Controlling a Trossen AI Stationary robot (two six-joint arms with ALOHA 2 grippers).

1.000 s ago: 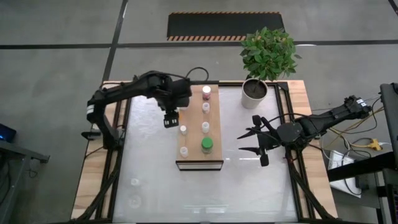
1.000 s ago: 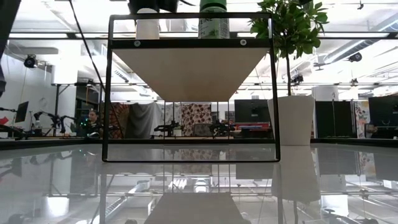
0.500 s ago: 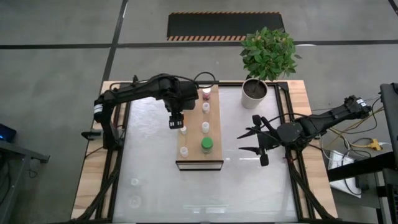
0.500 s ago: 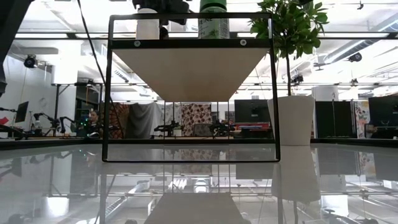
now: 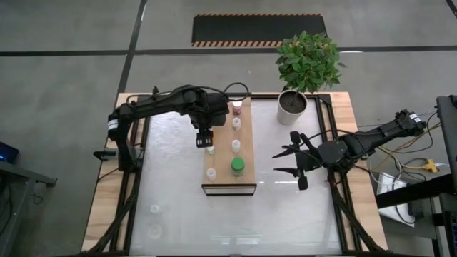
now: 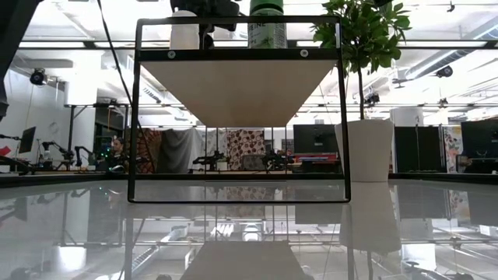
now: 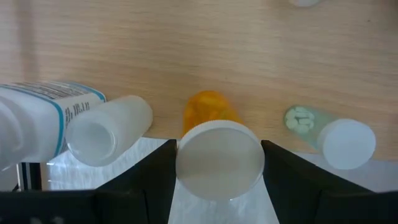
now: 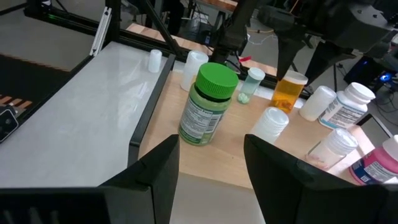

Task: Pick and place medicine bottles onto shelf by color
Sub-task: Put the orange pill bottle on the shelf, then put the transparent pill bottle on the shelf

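The light-wood shelf [image 5: 223, 158] stands mid-table on a black frame and also shows in the low view [image 6: 241, 85]. On it stand a green-capped bottle [image 5: 237, 166], a maroon one [image 5: 237, 108] with a white cap and several white ones [image 5: 235, 145]. My left gripper [image 5: 205, 140] is over the shelf's left edge, shut on an orange bottle with a white cap [image 7: 217, 158], which also shows in the right wrist view [image 8: 288, 93]. My right gripper [image 5: 287, 163] waits open to the right of the shelf, above the table. My left gripper pinches the orange bottle's white cap [image 7: 217, 186] between its two fingers [image 7: 155, 180], one on each side. The fingers come from above, pointing down. The bottle stays upright below them, its orange body [image 7: 208, 109] over the shelf's edge. I cannot tell whether its base touches the wood.
A white-labelled bottle [image 7: 31, 118], a translucent white bottle [image 7: 109, 127] and a pale green one with a white cap [image 7: 329, 137] stand close around the held bottle. A potted plant [image 5: 294, 106] stands at the table's far right. Bare glass tabletop [image 5: 235, 221] lies near the front edge.
My left gripper has gone toward the table's right edge with the orange bottle, from beside the shelf's left side to over the shelf's left edge. The bottle has stayed upright in the hold.
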